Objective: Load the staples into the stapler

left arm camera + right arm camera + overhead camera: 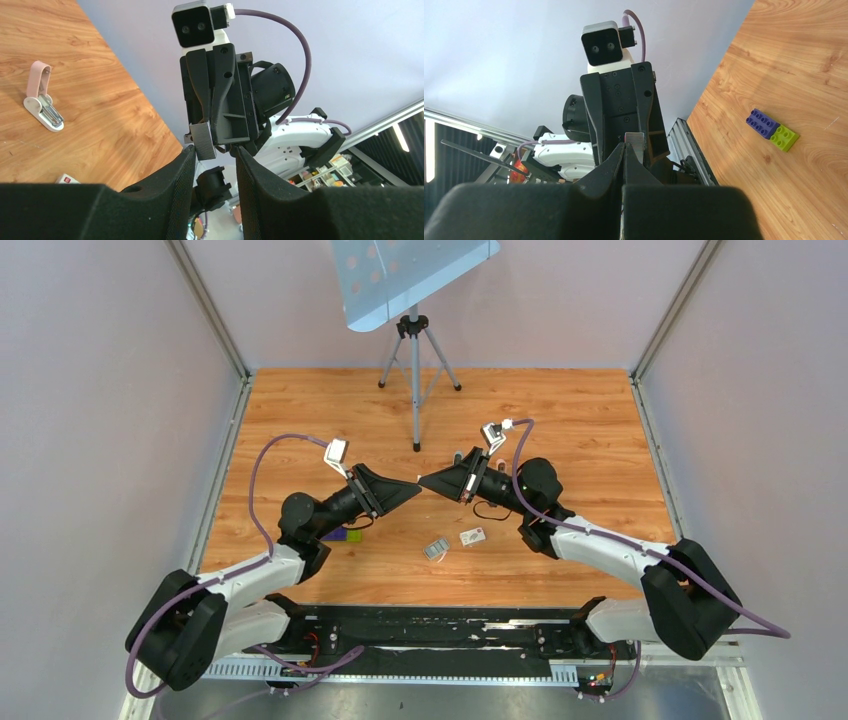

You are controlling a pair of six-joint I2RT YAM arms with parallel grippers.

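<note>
2 arms (620, 555) are bolted side by side at the near edge of the wooden table (560, 410). A little way in lies the stapler (41, 98), flat on the wood and well apart from both grippers. It is small, with a pink top and a white base. It is flipped open so its shiny metal track faces up, I think so the staples can go in. Near it is a flat white card (472, 536) with a red mark. A bumpy purple and green block (772, 130) sits close by the left arm (250, 575).

Past these, up in the air, the 2 grippers meet tip to tip. The right gripper (625, 146) has its black fingers pressed tight on the staples (204, 140), a little grey bar with fine ribs. The left gripper (215, 154) has its fingers (170, 185) apart, with the bar at the mouth of the gap and room to spare. It looks like a hand-over, so the left side can get a better hold. The loading is not done yet.

Far at the back stands a thin metal tripod (414, 380) with a shiny plate (410, 275) full of round holes.
</note>
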